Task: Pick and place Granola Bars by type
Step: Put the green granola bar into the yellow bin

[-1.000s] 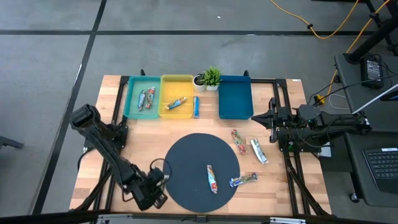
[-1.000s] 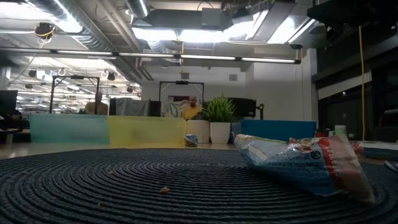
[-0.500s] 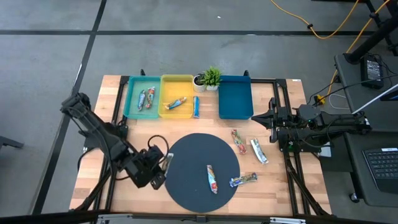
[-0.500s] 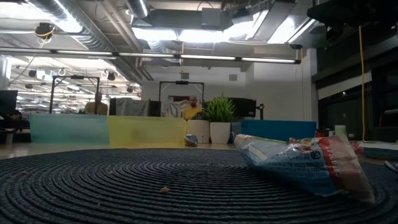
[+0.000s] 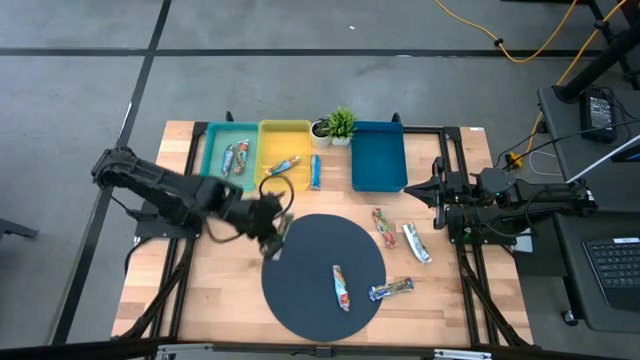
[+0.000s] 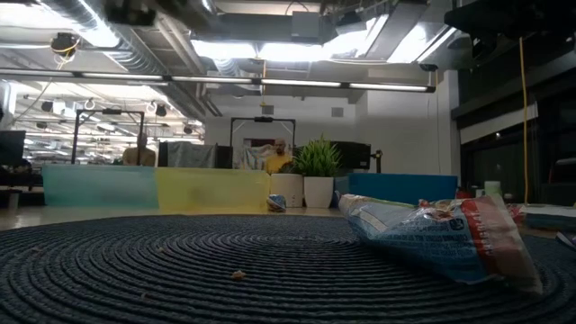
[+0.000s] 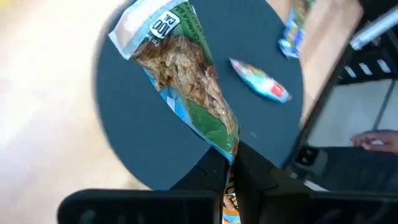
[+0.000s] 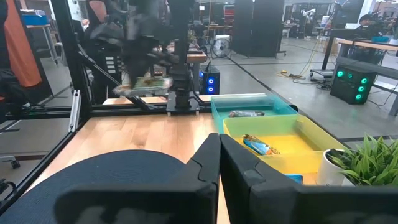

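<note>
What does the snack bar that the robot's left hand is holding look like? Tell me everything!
The granola bar is a slim bar in a shiny, crinkly wrapper, green and blue, with a picture of golden oat clusters and a white end printed with "100 CAL". The left gripper is shut on the middle of it, so both ends stick out in the air, touching nothing else. It hangs over the left edge of the dark round mat, with wooden table beside it.

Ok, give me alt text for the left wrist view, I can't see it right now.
The left gripper is shut on the middle of a green-wrapped granola bar, held above the round dark mat. A blue and red bar lies on the mat, another blue one on the wood beyond.
</note>
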Controlling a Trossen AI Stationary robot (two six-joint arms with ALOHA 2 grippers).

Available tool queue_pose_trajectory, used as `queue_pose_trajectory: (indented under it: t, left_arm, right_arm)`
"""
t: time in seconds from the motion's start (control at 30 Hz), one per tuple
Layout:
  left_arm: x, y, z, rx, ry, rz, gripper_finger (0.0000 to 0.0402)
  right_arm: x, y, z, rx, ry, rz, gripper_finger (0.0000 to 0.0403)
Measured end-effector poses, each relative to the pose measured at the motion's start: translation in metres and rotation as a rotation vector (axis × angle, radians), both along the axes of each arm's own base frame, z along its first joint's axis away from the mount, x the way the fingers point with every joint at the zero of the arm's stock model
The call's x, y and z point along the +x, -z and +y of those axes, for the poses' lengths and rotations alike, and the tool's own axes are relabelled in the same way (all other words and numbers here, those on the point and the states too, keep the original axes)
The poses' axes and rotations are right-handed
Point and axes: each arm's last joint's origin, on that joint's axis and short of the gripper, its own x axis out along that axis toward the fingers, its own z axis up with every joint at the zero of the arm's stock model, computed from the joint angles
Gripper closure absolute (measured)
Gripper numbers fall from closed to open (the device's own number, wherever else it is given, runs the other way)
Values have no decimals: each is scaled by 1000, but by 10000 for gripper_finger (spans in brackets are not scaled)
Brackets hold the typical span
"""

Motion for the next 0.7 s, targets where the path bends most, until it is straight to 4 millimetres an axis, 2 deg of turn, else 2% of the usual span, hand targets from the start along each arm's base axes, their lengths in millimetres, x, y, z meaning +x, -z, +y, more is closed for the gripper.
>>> queue_pose_trajectory:
  t: [0.17,0.33,0.47,0.7]
  left_arm:
    - [4,-27,43,56,3,-14,393]
    - [-1,-58,88,140,-61,-24,393]
    - [-5,-65,115,184,-101,45,393]
    - [2,-54,146,219,-126,112,393]
  right_arm:
    - [0,0,0,0,0,0,390]
    - [0,0,0,0,0,0,390]
    - [0,0,0,0,0,0,390]
    - [0,0,0,0,0,0,390]
